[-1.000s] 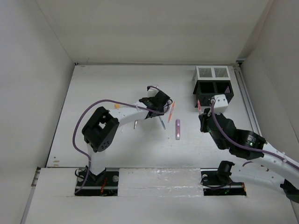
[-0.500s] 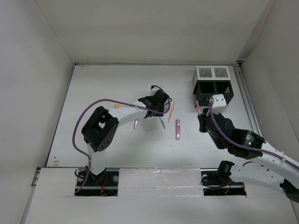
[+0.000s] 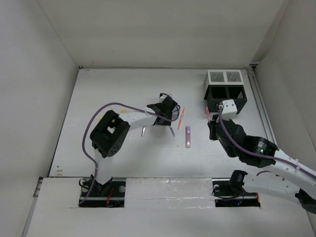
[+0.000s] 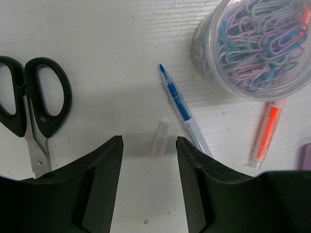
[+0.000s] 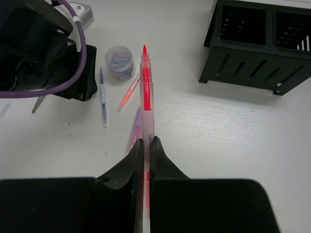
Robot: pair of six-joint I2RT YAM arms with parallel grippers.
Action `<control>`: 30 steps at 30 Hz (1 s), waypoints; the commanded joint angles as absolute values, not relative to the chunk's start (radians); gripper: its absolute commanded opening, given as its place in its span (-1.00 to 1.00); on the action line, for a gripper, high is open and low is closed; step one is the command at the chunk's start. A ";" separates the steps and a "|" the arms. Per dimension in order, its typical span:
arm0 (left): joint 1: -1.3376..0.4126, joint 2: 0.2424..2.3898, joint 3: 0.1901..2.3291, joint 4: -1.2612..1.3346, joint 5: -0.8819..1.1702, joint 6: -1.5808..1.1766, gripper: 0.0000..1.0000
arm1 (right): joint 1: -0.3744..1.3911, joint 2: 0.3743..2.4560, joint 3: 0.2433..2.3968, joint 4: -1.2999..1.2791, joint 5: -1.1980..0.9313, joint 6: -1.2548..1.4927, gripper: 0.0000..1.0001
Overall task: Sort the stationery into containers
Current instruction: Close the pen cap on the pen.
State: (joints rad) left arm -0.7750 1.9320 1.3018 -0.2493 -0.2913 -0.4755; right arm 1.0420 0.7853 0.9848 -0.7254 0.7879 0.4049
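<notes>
- Holding the red pen clenched, the right gripper hangs beside the black organiser; best centred over a compartment before release.
- Left gripper, released, straddles a clear cap very close to it.

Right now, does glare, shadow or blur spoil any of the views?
Top external: even light, glare only on the glossy strip at the near edge. Left wrist: sharp, but soft shadow around the open left pincer dims the clear cap. Right wrist: red pen crisp in the shut right pincer; no glare.
</notes>
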 commanded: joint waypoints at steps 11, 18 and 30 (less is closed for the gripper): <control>-0.776 1.990 1.321 -0.261 -0.287 -0.462 -0.18 | 1.046 0.779 1.023 -0.678 0.787 0.394 -1.00; -0.776 2.002 1.333 -0.282 -0.296 -0.462 -0.21 | 1.046 0.770 1.023 -0.678 0.787 0.394 -1.00; -0.776 2.020 1.312 -0.295 -0.276 -0.471 -0.69 | 1.046 0.770 1.023 -0.678 0.787 0.394 -1.00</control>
